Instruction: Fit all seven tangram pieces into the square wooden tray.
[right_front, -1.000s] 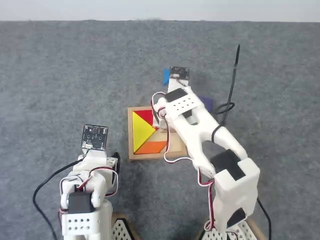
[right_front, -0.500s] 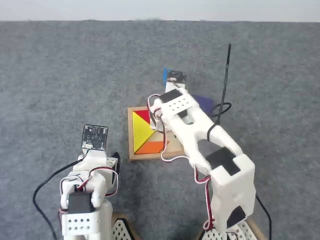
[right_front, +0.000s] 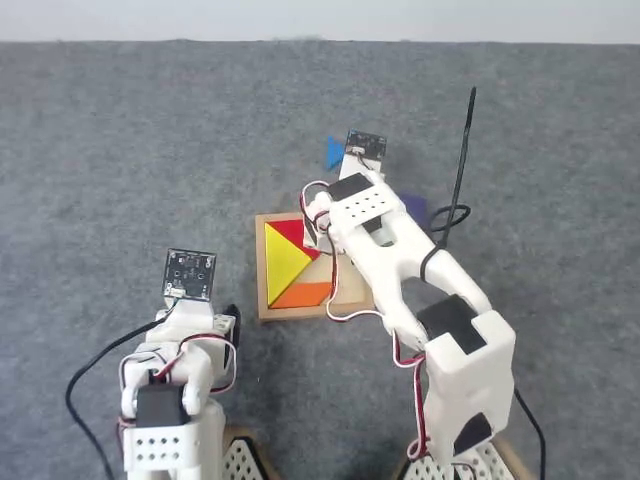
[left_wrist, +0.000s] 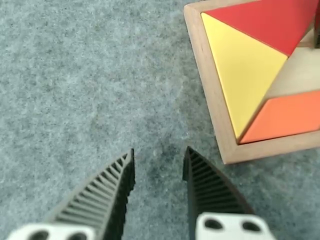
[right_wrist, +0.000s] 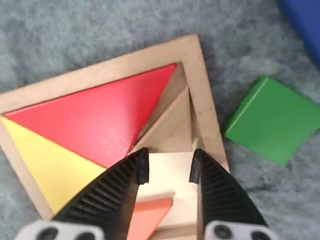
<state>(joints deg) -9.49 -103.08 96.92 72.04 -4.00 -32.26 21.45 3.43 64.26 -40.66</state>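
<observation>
tray (right_front: 261, 268) sits mid-counter (right_front: 120, 150). in the high view the red triangle (right_front: 290, 232), yellow triangle (right_front: 283, 262) and orange piece (right_front: 303, 294) are seated along its top, left and bottom. the side nearest the green square (right_wrist: 270, 120) shows a pale patch (right_wrist: 172, 132) of wood. right gripper (right_wrist: 169, 167) hangs over that patch, just inside the tray wall. we cannot tell whether it is pinching a pale piece or sitting above bare wood. green square lies on the counter just beside the tray's outer wall. blue piece (right_front: 334, 152) and purple piece (right_front: 413, 208) are farther out, apart from the tray. left gripper (left_wrist: 159, 154) is spread and empty, low over the counter near the tray corner by yellow and orange. our read: the step is filling the open pocket against the red edge. to do it well we'd square the piece to the red edge and the tray wall before descending. then we'd come down flat and let go only once it's flush. we'd avoid scraping red or levering the tray, which looks light enough to slide on the felt-like surface. we'd leave the left gripper out unless the tray needs bracing. labels: no readable print on the pieces or tray, and anything on the camera board (right_front: 189, 274) is too small to make out.
</observation>
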